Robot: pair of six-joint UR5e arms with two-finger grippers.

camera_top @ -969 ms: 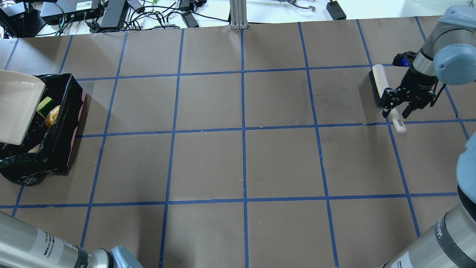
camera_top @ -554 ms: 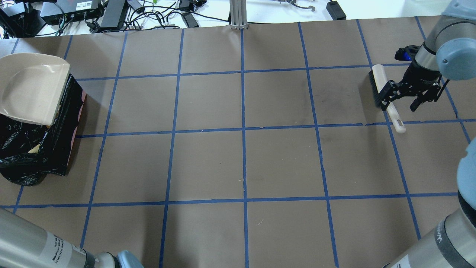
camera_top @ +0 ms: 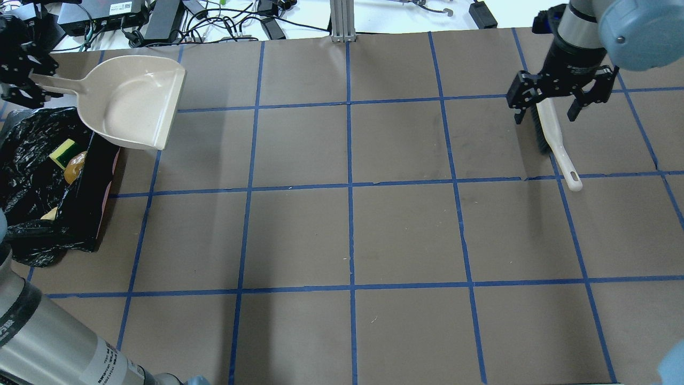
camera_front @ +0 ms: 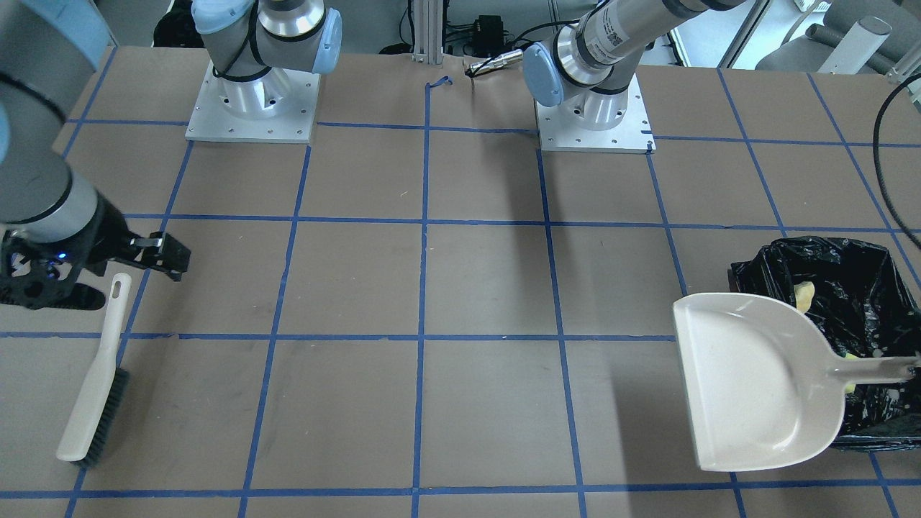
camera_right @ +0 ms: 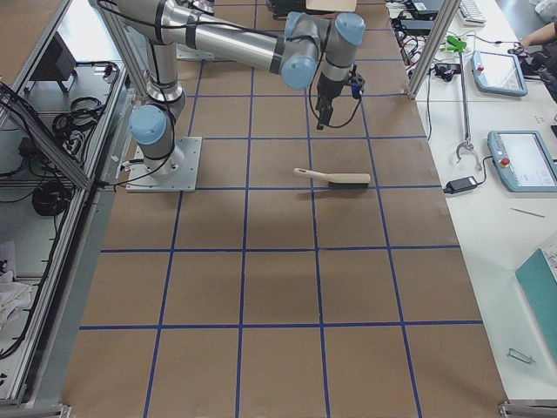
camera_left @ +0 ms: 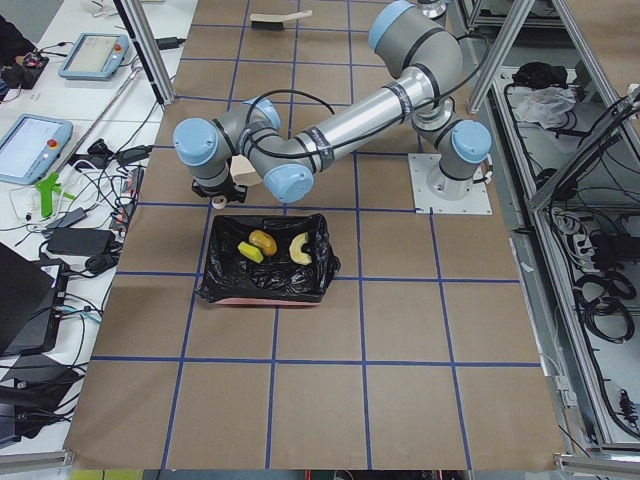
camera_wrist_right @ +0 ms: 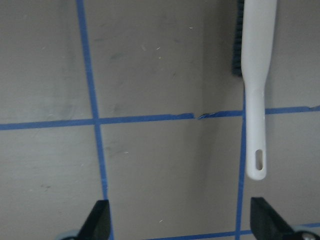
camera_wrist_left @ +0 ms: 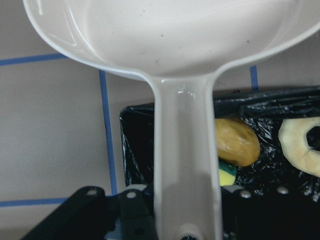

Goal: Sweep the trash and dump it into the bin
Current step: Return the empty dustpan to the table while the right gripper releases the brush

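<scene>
The beige dustpan (camera_top: 133,101) is empty and held level above the table, just beyond the bin's far end. My left gripper (camera_top: 26,80) is shut on its handle (camera_wrist_left: 182,165). The black-lined bin (camera_top: 101,182) holds the trash: the yellow-green sponge (camera_top: 64,152), the potato (camera_top: 75,166) and the pale curved piece (camera_wrist_left: 300,150). My right gripper (camera_top: 558,99) is open and empty, raised above the white brush (camera_top: 556,144), which lies flat on the table.
Cables and power boxes (camera_top: 133,21) lie beyond the table's far edge. A metal post (camera_top: 342,21) stands at the far middle. The arm bases (camera_front: 252,101) sit on the robot's side. Blue tape lines grid the brown table.
The dustpan has swung up and off the bin, to the far side, leaving the trash in the bin. My right gripper has risen away from the brush, which stays on the table.
</scene>
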